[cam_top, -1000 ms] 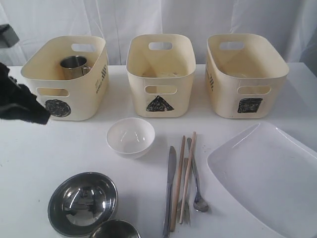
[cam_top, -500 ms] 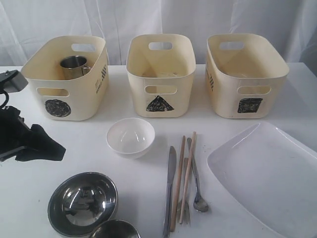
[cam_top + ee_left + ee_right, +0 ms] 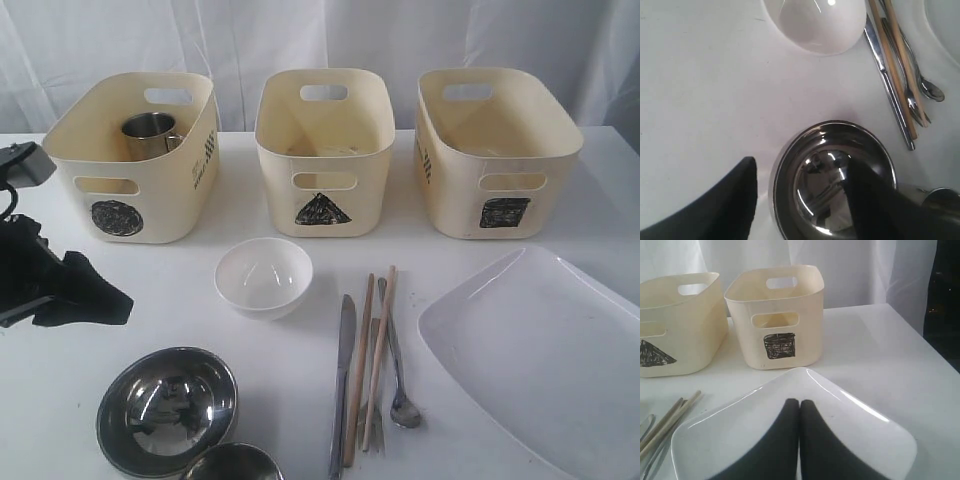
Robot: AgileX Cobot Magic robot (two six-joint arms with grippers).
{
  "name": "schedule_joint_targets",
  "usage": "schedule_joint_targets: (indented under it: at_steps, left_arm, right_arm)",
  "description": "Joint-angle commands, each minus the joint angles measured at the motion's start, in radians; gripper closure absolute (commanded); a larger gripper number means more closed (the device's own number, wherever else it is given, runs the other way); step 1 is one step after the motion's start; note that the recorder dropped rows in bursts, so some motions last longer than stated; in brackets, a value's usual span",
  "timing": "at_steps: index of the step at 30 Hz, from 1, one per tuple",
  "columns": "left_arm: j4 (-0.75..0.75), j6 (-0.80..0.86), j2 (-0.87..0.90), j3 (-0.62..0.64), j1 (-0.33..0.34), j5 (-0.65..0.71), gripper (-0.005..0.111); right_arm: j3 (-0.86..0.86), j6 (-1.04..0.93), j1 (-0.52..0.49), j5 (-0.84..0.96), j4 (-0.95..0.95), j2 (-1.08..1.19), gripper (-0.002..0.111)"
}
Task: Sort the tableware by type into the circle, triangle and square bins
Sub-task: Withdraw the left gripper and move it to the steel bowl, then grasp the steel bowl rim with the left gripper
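My left gripper is open over the steel bowl, one finger above its inside and the other above the table beside it. It shows as a dark shape at the left edge of the exterior view. A steel mug stands in the circle tub. The triangle tub and the square tub stand to its right. On the table lie a white bowl, knife, chopsticks, spoon and a second mug. My right gripper is shut over the white plate.
The steel bowl touches the second mug at the near edge. The cutlery lies packed together between the white bowl and the plate. White curtains hang behind the three tubs.
My left arm dropped from beside the circle tub's front a little, to well above the table's left side. It has hardly moved in the last half second. The tableware has not moved.
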Motion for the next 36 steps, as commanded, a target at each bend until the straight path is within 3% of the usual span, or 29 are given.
schedule_joint_targets:
  at_steps: [1, 9, 22, 36]
  left_arm:
    - [-0.019, 0.006, -0.009, 0.046, -0.004, -0.007, 0.049]
    - [-0.097, 0.074, -0.007, 0.115, -0.004, -0.057, 0.049]
    - [-0.121, 0.125, 0.059, 0.117, -0.004, -0.055, 0.049]
    - [-0.182, 0.307, 0.179, 0.117, -0.004, -0.037, 0.049]
  right_arm:
    - [0.006, 0.000, 0.007, -0.006, -0.006, -0.006, 0.108]
    - [0.006, 0.000, 0.007, -0.006, -0.006, -0.006, 0.108]
    - [0.006, 0.000, 0.007, -0.006, -0.006, -0.006, 0.108]
    - [0.006, 0.000, 0.007, -0.008, -0.006, -0.006, 0.108]
